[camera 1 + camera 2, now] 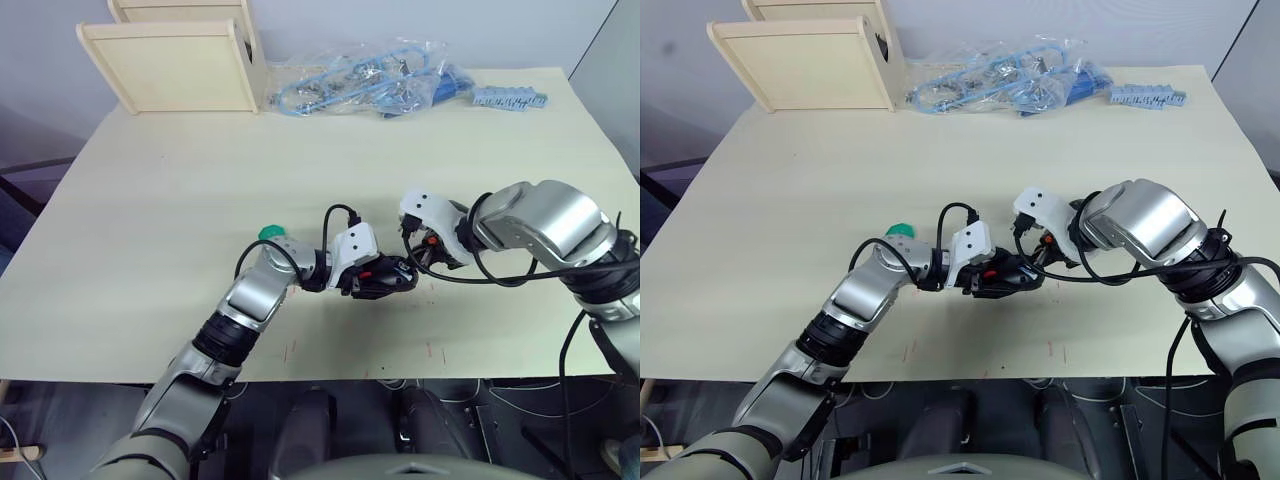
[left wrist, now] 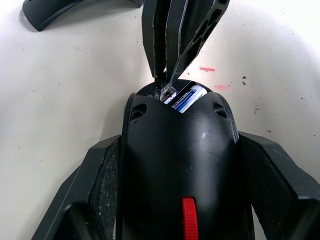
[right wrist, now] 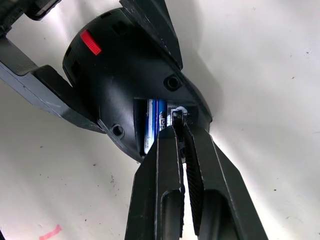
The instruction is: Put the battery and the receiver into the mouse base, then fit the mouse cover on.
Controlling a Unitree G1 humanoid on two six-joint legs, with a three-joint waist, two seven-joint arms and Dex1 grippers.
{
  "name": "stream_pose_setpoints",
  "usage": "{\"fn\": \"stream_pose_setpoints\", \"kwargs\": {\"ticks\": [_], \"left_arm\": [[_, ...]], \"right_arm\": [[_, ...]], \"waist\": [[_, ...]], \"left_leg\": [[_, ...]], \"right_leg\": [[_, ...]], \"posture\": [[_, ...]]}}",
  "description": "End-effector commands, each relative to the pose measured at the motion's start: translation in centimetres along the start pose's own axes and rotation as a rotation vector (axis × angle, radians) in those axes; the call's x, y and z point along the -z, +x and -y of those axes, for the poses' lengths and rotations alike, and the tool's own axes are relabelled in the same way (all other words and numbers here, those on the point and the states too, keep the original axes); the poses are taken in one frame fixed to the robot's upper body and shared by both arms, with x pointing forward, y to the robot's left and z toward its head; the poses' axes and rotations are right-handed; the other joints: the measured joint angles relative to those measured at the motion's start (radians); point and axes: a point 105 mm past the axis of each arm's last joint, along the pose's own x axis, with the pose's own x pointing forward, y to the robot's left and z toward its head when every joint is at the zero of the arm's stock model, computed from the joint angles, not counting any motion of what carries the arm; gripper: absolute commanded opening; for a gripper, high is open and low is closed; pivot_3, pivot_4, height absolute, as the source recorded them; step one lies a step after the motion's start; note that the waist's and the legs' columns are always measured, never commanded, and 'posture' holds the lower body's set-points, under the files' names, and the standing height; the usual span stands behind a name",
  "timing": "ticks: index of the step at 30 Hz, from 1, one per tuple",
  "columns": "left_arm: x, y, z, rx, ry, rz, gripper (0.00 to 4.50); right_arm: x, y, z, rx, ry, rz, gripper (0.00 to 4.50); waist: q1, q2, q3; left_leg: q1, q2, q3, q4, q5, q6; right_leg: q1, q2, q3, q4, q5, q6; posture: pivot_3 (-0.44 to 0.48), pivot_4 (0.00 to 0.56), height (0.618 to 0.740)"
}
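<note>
Pale desk (image 1: 180, 200) fills the frame. At lower centre, the right hand (image 3: 176, 118) pinches the receiver (image 3: 177, 114) at the mouse base (image 2: 175, 165), beside the seated battery (image 3: 152, 125). The left hand (image 1: 385, 278) clamps that base. The mouse cover (image 2: 60, 11) lies just beyond. A slight tilt could jam the receiver or nudge the battery loose.

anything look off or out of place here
Nothing stands out. The left claw grips the mouse base by its sides, the battery lies straight in its compartment, and the right claw, shut on the receiver, is at the slot beside the battery.
</note>
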Motion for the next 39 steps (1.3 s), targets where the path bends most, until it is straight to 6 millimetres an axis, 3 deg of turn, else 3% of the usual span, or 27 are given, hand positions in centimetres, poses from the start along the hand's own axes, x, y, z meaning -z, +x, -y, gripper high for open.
{"fn": "stream_pose_setpoints", "kwargs": {"ticks": [1,10,29,30,32,33,36,39], "left_arm": [[0.1,0.3,0.0,-0.004,0.004,-0.012,2.91],[0.1,0.4,0.1,-0.003,0.003,-0.012,2.91],[0.1,0.4,0.1,-0.01,0.001,-0.011,2.91],[0.1,0.5,0.1,-0.01,0.001,-0.011,2.91],[0.1,0.5,0.1,-0.009,0.0,-0.011,2.91],[0.1,0.5,0.0,-0.01,-0.001,-0.011,2.91],[0.1,0.4,0.0,-0.01,-0.003,-0.012,2.91],[0.2,0.4,0.0,-0.009,-0.004,-0.012,2.91]], "right_arm": [[-0.2,-0.3,0.1,0.02,-0.029,0.013,0.0],[-0.9,0.2,-0.5,0.003,-0.038,0.023,0.0],[-0.3,0.9,-1.3,-0.019,-0.06,0.001,0.0],[-0.3,0.8,-1.3,-0.02,-0.058,0.004,0.53],[-0.4,0.7,-1.3,-0.02,-0.06,0.012,0.92],[-0.7,0.3,-1.1,-0.016,-0.059,0.024,1.61],[-1.5,-0.9,-0.8,-0.014,-0.03,0.074,2.78],[-2.0,-2.6,-1.0,-0.021,-0.046,0.129,2.78]], "waist": [[0.0,0.0,0.0],[-0.001,0.0,0.0],[-0.001,0.0,0.0],[-0.001,0.0,0.0],[0.0,0.0,0.0],[0.0,0.0,0.0],[0.0,0.0,0.0],[0.0,0.0,0.0]], "left_leg": [[0.0,0.0,0.0,0.0,0.0,0.0],[0.0,0.0,0.0,0.0,0.0,0.0],[0.0,0.0,0.0,0.0,0.0,0.0],[0.0,0.0,0.0,0.0,0.0,0.0],[0.0,0.0,0.0,0.0,0.0,0.0],[0.0,0.0,0.0,0.0,0.0,0.0],[0.0,0.0,0.0,0.0,0.0,0.0],[0.0,0.0,-0.001,0.0,0.0,0.0]], "right_leg": [[0.0,0.0,0.0,0.0,0.0,0.0],[0.0,0.0,0.0,0.0,0.0,0.0],[0.0,0.0,0.0,0.0,0.0,0.0],[0.0,0.0,0.0,0.0,0.0,0.0],[0.0,0.0,0.0,0.0,0.0,0.0],[0.0,0.0,0.0,0.0,0.0,0.0],[0.0,0.0,0.0,0.0,0.0,0.0],[0.0,0.0,0.0,0.0,0.0,0.0]], "posture": [[0.0,0.15,0.74],[0.0,0.15,0.74],[0.0,0.15,0.74],[0.0,0.15,0.74],[0.0,0.15,0.74],[0.0,0.15,0.74],[0.0,0.15,0.74],[0.0,0.15,0.74]]}}
